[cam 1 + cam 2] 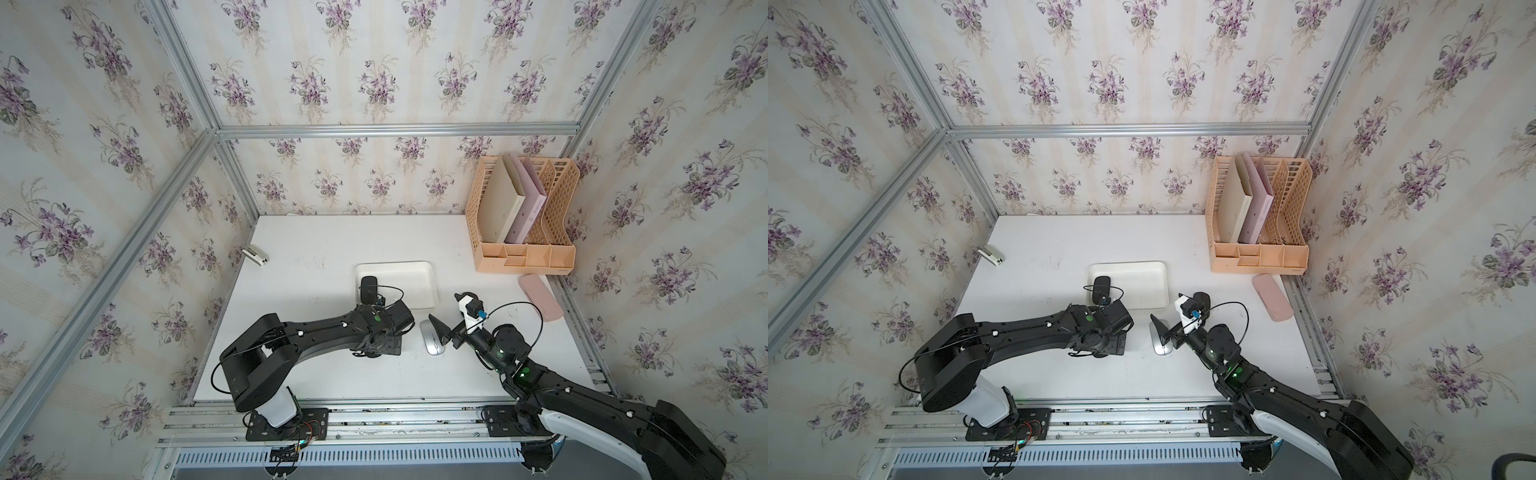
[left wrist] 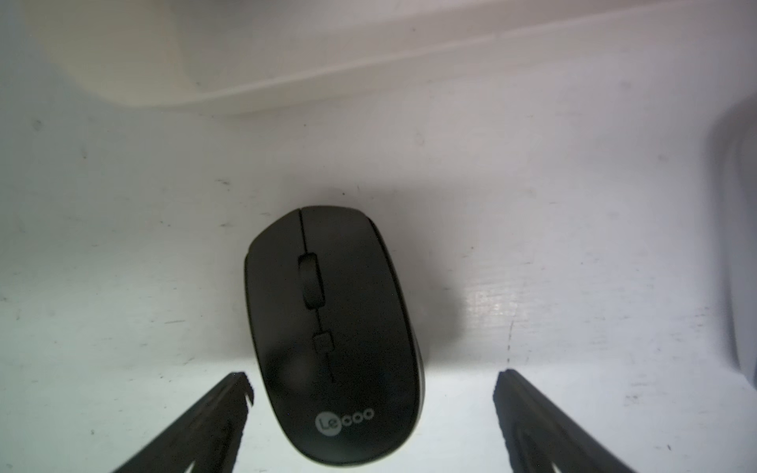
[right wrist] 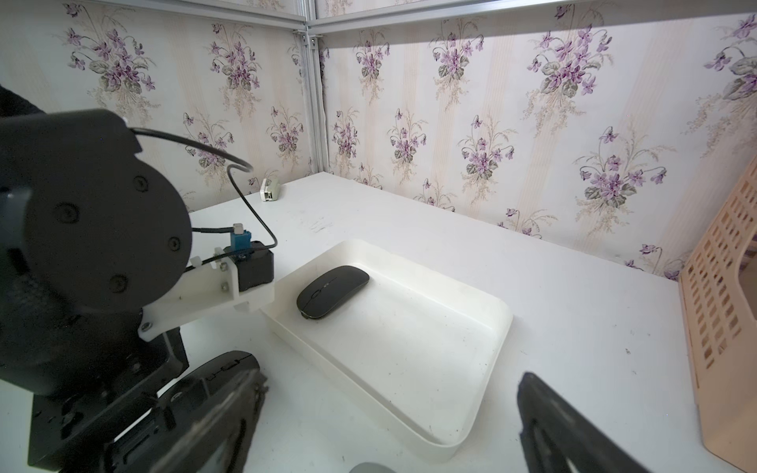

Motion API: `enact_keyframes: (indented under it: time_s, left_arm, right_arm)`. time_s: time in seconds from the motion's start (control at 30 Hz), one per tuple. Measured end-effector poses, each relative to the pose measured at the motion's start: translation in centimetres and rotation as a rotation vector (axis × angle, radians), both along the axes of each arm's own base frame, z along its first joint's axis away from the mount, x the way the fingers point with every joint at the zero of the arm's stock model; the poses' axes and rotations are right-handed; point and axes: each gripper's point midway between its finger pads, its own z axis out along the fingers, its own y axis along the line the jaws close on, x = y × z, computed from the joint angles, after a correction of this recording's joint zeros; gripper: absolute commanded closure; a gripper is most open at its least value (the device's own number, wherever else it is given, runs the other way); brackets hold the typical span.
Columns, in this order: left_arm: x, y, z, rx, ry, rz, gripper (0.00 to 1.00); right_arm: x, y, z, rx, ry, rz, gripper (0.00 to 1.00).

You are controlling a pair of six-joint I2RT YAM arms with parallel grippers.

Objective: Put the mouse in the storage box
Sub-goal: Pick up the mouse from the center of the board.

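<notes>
Left gripper hung low over the black mouse. Its jaws were spread wide, one finger on each side of the mouse's near end, and nothing was gripped. One finger sat just beside the shell and the other was clear of it.

The mouse lay flat on the table, just near of the storage box. The arm hid it in both top views. I judged the straddle was set for a pinch across the narrow width.

A slim black mouse already lay in the box, along its left side.

Right gripper was fully open and empty. It sat beside the silver mouse, which lay on the table by the box's near-right corner, probably next in turn.
</notes>
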Motion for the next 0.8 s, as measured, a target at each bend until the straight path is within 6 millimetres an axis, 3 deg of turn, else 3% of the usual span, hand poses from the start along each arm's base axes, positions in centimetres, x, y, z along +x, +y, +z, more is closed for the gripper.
enact_keyframes:
  time_s: [0.23, 0.4, 0.47, 0.8]
  left_arm:
    - [-0.5, 1.5, -2.0, 0.047, 0.045, 0.021, 0.18]
    - [-0.2, 0.8, -2.1, 0.032, 0.042, 0.017, 0.29]
    - [0.0, 0.5, -2.2, 0.024, 0.039, 0.015, 0.38]
    - [0.2, 0.2, -2.0, 0.029, 0.036, -0.011, 0.48]
  right_arm:
    - [0.1, 0.1, -0.5, -0.012, 0.013, 0.000, 0.00]
    - [0.1, 0.2, -0.8, -0.019, 0.020, 0.004, 0.00]
    - [0.1, 0.2, -0.8, -0.018, 0.020, 0.004, 0.00]
    - [0.0, 0.3, -0.7, -0.017, 0.018, 0.012, 0.00]
